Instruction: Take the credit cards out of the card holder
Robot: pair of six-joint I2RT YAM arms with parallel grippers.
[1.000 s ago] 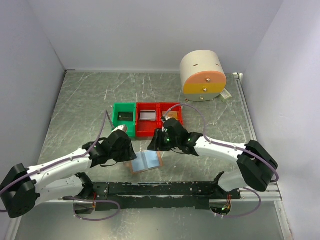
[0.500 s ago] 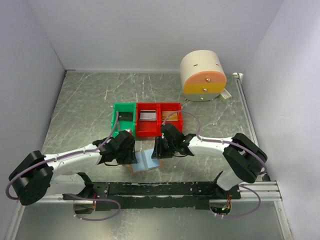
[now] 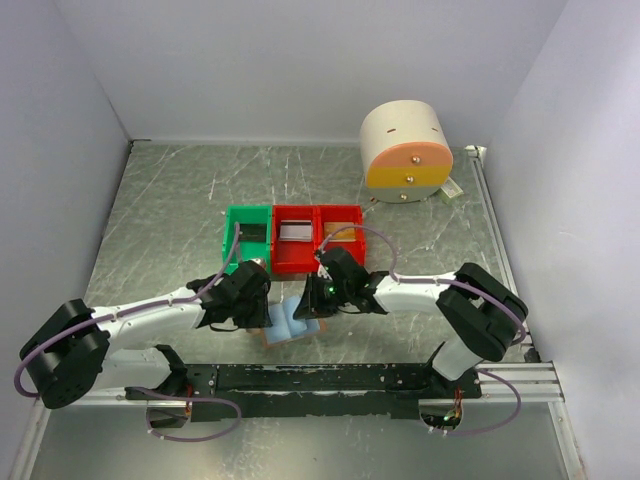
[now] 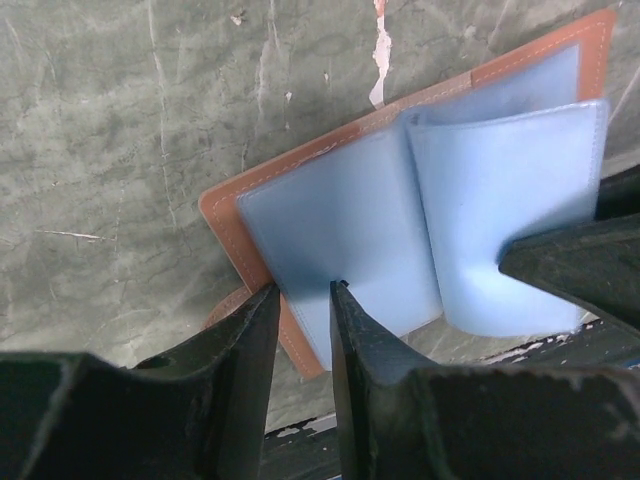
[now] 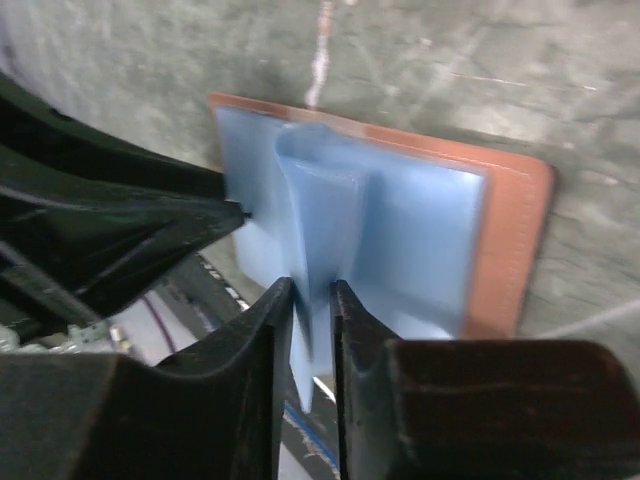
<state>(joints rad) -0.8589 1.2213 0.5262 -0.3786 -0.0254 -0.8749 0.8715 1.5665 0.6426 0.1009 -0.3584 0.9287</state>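
Overhead looks down from behind; close wrist cameras, seemingly opposed, share the card holder (image 4: 330,210).

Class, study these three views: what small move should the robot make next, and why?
Probably the right gripper should lift its pinched pale blue plastic leaf over, since the left gripper pins the tan leather card holder and no card shows inside.

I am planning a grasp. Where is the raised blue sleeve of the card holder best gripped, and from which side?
Take the blue sleeve by its free edge, coming from above with one finger on each face. It stands up thin from the fold of the open card holder, whose leather cover lies flat. The right gripper pinches it this way.
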